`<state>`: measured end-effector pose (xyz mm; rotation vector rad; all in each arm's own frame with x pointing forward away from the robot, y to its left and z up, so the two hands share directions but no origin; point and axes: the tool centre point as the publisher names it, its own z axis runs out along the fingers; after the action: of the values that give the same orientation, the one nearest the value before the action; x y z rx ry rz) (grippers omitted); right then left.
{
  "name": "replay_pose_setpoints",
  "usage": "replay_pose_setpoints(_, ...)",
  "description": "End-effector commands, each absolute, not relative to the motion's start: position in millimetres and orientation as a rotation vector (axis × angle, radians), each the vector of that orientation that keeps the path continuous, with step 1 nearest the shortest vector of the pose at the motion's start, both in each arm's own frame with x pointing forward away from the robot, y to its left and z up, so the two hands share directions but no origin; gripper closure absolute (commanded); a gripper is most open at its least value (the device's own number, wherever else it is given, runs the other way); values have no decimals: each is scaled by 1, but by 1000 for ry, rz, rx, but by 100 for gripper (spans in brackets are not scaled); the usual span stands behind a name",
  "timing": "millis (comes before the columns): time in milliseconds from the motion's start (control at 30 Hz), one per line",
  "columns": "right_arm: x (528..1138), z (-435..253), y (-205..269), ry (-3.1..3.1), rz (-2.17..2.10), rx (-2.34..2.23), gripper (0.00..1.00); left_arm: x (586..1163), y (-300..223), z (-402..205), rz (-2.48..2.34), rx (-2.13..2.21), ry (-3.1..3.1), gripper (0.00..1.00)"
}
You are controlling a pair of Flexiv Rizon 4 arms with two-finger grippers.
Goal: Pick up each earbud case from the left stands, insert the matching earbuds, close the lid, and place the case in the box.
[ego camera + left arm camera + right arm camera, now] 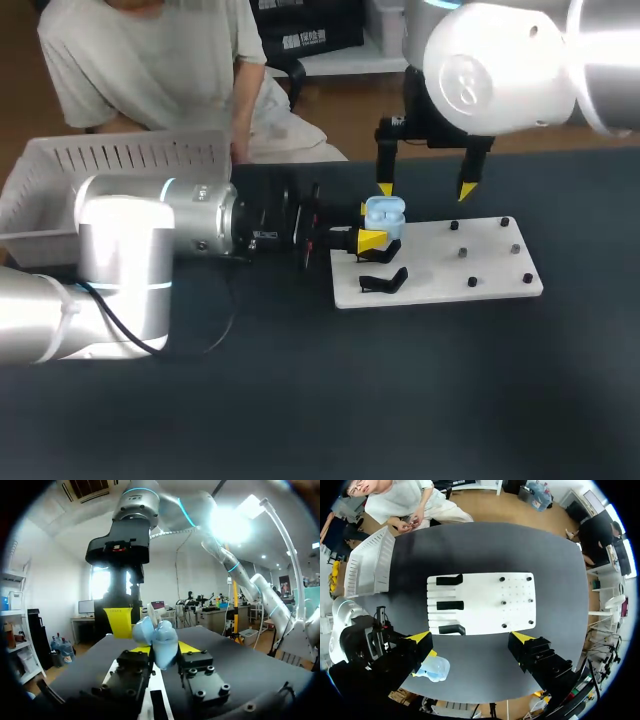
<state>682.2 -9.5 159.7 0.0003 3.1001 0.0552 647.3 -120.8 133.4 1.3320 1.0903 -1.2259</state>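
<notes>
Head view: light-blue earbud case (385,212) is seen clamped in the left gripper (372,238), at the left edge of the white board (450,270). The right gripper (426,189) is held above, spread wide and empty.

Left wrist view: the earbud case (161,641) is pinched from both sides by the left gripper (164,649).

Right wrist view: the right gripper (471,639) is spread wide with nothing held. The earbud case (434,669) is noted beside one finger.

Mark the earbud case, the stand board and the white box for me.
earbud case (384,211): head view, on its light-blue shell.
stand board (450,272): head view, on its bare white middle.
white box (130,158): head view, on its slotted wall.
</notes>
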Motion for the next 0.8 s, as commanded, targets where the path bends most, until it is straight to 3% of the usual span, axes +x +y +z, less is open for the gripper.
replay_pose_setpoints(33,669,161,-11,3112,67,-10,0,648,-121,133,-1226,1332,1091,100)
replay_pose_setpoints(467,654,174,-15,3040,56,17,0,648,-121,133,-1226,1332,1091,100)
replay_pose_setpoints(800,660,216,-75,2800,159,313,0,646,-95,141,-1187,1320,1137,100)
